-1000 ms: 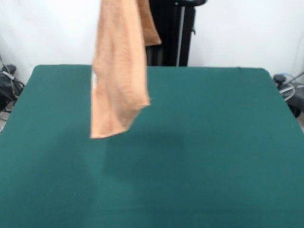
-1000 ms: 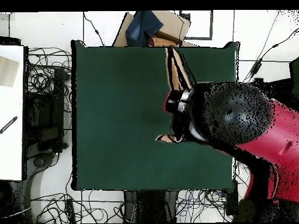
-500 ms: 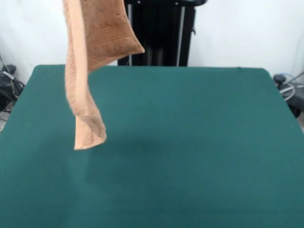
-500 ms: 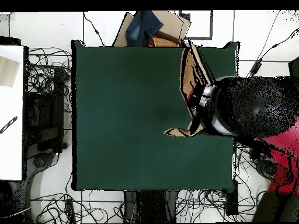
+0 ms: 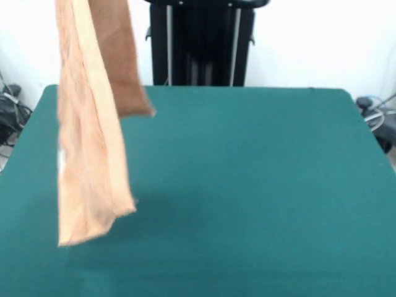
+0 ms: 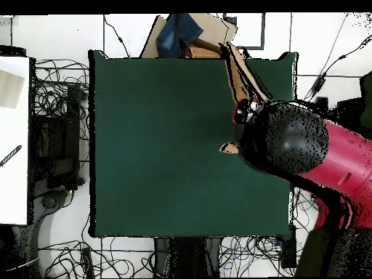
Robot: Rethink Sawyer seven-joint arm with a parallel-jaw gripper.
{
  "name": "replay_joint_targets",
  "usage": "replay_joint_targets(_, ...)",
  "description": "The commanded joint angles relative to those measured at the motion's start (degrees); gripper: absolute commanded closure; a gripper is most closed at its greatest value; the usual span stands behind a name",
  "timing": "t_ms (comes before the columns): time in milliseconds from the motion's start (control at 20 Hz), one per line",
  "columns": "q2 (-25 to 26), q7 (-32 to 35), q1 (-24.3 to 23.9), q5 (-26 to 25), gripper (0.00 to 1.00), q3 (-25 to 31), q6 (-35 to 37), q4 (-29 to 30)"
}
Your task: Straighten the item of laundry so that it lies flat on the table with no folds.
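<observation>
The towel (image 5: pixel 93 136) has swung toward nine o'clock, hanging folded above the table (image 5: pixel 247 185); not flat yet. Claw's grip: closed on the towel.

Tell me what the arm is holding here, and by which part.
The towel hangs clear of the table, held somewhere at its top; the exact grip point is out of view.

Large rectangular table (image 5: pixel 260 185) topped with dark green felt-like cloth, fills most of the front view; far edge runs along the white wall. Faint soft shadow on the cloth left of centre. Overhead shows same green top (image 6: pixel 152 145), cables on floor around it.
</observation>
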Motion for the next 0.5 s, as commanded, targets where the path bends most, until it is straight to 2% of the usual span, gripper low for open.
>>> replay_joint_targets(50, 5.66, -6.76, -3.04, -6.21, 1.00, 11.24, -19.12, 16.21)
replay_joint_targets(150, 6.60, -3.72, -2.30, -8.29, 1.00, 11.39, -22.44, 16.79)
replay_joint_targets(350, 8.37, 3.91, 3.00, -11.15, 1.00, 7.49, -27.48, 16.58)
replay_joint_targets(500, 11.51, 8.80, 7.53, -11.97, 1.00, 3.95, -32.68, 16.01)
